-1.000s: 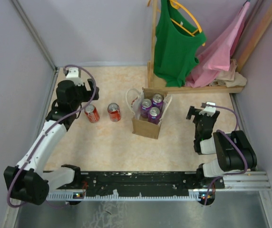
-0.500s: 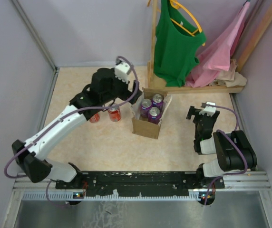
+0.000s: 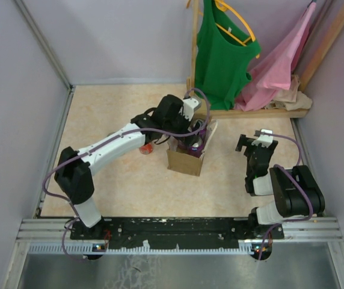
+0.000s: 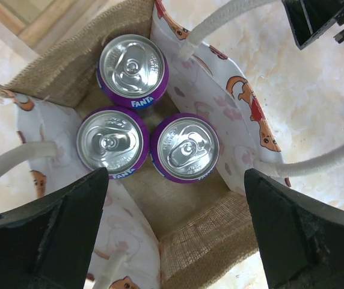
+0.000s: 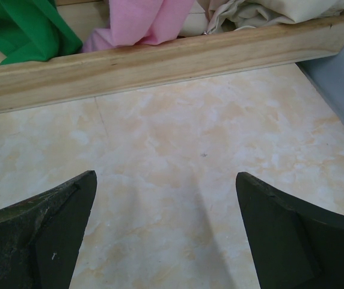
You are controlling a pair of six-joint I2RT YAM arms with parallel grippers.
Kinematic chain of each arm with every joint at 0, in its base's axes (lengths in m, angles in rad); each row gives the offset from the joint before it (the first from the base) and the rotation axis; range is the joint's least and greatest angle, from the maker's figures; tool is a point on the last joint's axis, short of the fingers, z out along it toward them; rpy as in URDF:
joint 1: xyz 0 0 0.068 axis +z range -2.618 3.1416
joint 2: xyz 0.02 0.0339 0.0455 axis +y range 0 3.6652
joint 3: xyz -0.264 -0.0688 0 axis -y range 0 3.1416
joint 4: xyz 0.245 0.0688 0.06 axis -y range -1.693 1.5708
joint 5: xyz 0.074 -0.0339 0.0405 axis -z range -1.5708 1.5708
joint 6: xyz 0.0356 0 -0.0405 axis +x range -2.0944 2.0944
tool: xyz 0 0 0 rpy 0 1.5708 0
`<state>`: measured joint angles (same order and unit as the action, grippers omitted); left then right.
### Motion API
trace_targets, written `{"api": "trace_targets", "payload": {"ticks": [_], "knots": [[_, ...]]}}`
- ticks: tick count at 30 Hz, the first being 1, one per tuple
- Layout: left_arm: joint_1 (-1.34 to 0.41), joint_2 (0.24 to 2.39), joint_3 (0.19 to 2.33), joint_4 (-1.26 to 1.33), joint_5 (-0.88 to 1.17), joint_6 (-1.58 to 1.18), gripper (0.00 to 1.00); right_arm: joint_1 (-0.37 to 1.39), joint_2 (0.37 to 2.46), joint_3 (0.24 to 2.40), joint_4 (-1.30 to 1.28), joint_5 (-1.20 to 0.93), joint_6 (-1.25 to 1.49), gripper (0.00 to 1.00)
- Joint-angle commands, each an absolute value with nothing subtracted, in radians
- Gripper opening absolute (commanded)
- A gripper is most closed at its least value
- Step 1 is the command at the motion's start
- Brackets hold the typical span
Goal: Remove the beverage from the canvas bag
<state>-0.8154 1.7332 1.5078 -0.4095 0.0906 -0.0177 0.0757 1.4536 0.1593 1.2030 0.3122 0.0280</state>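
Alignment: left gripper (image 4: 176, 173) hangs directly over the canvas bag (image 4: 203, 256), fingers spread wide, holding nothing. Inside, all upright (long axes pointing straight at the wrist camera): nearest Fanta can (image 4: 184, 148) at 12 o'clock from the finger gap, second can (image 4: 113, 142) at 10, third can (image 4: 133, 66) farther out at 11. Right gripper (image 5: 165, 174), likewise spread and empty, sits well apart at the bag's 3 o'clock, so left is nearer.

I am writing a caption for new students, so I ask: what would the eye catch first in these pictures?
First, the left pincer hangs open right above the canvas bag in the middle of the table, with three purple Fanta cans standing inside it. Next, the green shirt hanging at the back right stands out.
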Motion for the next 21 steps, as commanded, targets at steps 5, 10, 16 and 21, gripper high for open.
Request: {"api": "trace_targets", "payload": {"ticks": [5,10,16,21], "knots": [[-0.816,1.795,1.527,-0.353,0.168,-0.079,1.00,0.074,1.450,0.176,1.236,0.313,0.032,0.99],[-0.817,1.805,1.520,-0.363,0.180,-0.084,0.95,0.074,1.450,0.176,1.236,0.314,0.032,0.99],[-0.817,1.823,1.483,-0.349,0.202,-0.092,0.91,0.074,1.449,0.177,1.236,0.314,0.032,0.99],[-0.821,1.858,1.472,-0.341,0.224,-0.105,0.89,0.074,1.450,0.176,1.237,0.314,0.032,0.99]]}}
